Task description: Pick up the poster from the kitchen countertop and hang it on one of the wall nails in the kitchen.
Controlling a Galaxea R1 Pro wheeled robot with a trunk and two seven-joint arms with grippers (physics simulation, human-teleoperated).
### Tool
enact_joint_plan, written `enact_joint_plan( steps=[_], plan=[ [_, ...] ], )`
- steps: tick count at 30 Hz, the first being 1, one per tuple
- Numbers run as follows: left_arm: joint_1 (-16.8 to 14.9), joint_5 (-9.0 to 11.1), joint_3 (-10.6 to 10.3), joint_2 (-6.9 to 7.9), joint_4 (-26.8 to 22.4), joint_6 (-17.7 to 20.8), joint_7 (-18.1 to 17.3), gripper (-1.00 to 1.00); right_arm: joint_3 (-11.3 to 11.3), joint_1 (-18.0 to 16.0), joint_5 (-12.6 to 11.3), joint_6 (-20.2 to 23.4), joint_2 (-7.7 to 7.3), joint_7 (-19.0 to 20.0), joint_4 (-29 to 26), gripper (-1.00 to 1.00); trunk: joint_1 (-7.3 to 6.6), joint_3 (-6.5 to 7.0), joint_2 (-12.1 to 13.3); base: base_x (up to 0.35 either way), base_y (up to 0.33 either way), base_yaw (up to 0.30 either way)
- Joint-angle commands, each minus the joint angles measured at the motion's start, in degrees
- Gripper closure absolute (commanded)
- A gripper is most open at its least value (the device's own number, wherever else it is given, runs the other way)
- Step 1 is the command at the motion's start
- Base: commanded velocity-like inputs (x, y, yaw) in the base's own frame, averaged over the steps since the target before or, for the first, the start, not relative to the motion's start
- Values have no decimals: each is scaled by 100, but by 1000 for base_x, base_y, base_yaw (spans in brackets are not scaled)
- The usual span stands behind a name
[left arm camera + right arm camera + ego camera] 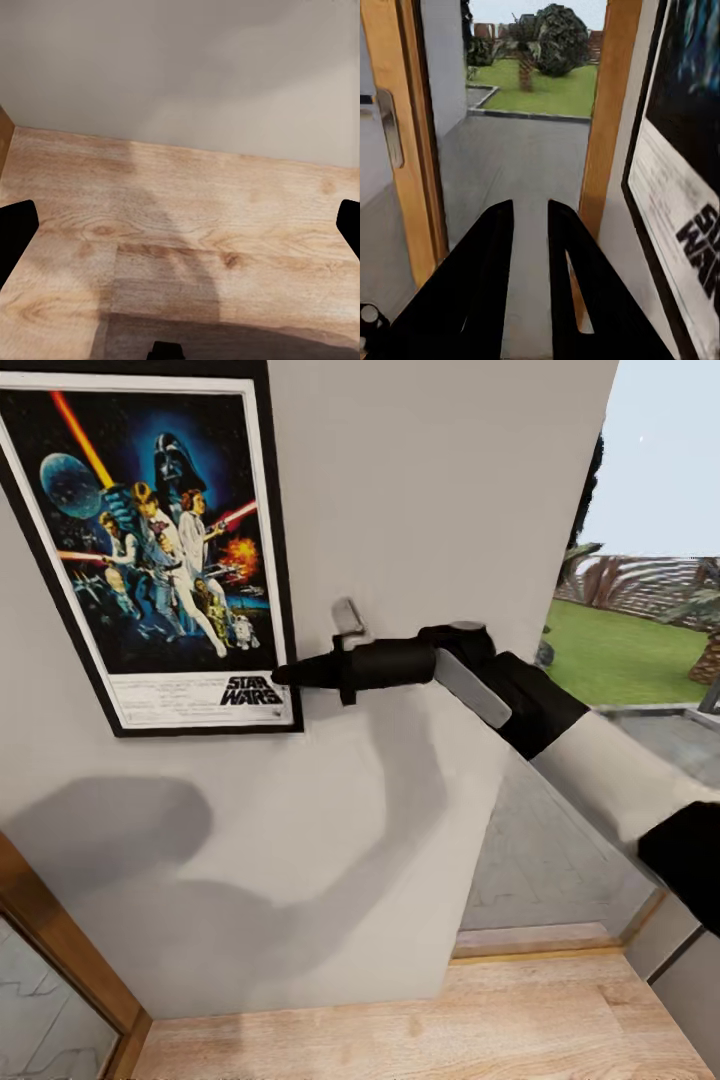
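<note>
Where right gripper (285, 675) nears poster (165, 540), doorway (521, 150)

A white wall (400, 510) carries the poster (160, 540), tilted at upper left, above a bare wooden floor (420, 1040).

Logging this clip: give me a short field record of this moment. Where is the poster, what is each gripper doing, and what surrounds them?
poster: poster flat against the grey wall, slightly tilted
right gripper: right gripper tip at the poster's lower right frame edge; fingers nearly together, nothing between them
left gripper: left gripper open, empty, facing the wood floor
surroundings: wooden door frame, lawn outside
task state: poster appears hung
</note>
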Motion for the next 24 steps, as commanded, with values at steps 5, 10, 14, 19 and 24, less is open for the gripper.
enact_joint_plan(
  steps=[5, 10, 14, 19, 24],
  plan=[
    [-1, 49, 6, 0, -8, 14, -40, -100, -893, 1156, 310, 507, 509, -1510, 137, 100, 1, -13, -18, 0, 0, 0],
    [-1, 49, 6, 0, -9, 14, -40, -100, -891, 1166, 299, 503, 509, -1531, 135, -100, 1, -13, -18, 0, 0, 0],
    [-1, 49, 6, 0, -9, 14, -40, -100, -887, 1172, 295, 502, 514, -1537, 125, -100, 1, -13, -18, 0, 0, 0],
    [-1, 49, 6, 0, -9, 14, -40, -100, -891, 1173, 294, 501, 510, -1538, 128, -100, 1, -13, -18, 0, 0, 0],
    [-1, 49, 6, 0, -10, 14, -40, -100, -892, 1174, 294, 501, 509, -1538, 127, -100, 1, -13, -18, 0, 0, 0]
  ],
)
